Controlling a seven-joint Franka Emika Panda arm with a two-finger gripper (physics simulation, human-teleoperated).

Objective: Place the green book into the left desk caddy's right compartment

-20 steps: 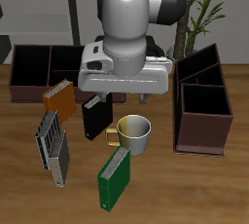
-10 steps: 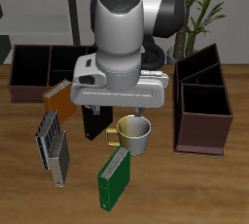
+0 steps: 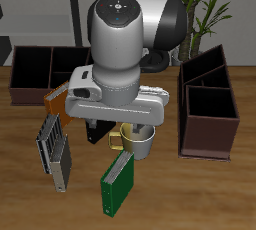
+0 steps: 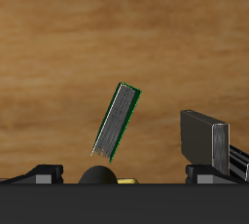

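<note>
The green book stands near the table's front edge, cover tilted, white page edges showing. In the wrist view the green book lies straight ahead of the fingers and clear of them. My gripper hangs above the mug and black book, farther back than the green book. In the wrist view the gripper is open, its fingertips wide apart and holding nothing. The left desk caddy is a dark brown box at the table's back left. Its right compartment is the right-hand cell.
A cream mug and a black book sit partly under the hand. An orange book and grey books stand beside them; one grey book shows in the wrist view. A three-cell brown caddy is at the back.
The arm has come down and toward the table's front edge, now covering more of the black book and the mug. No object has moved.
</note>
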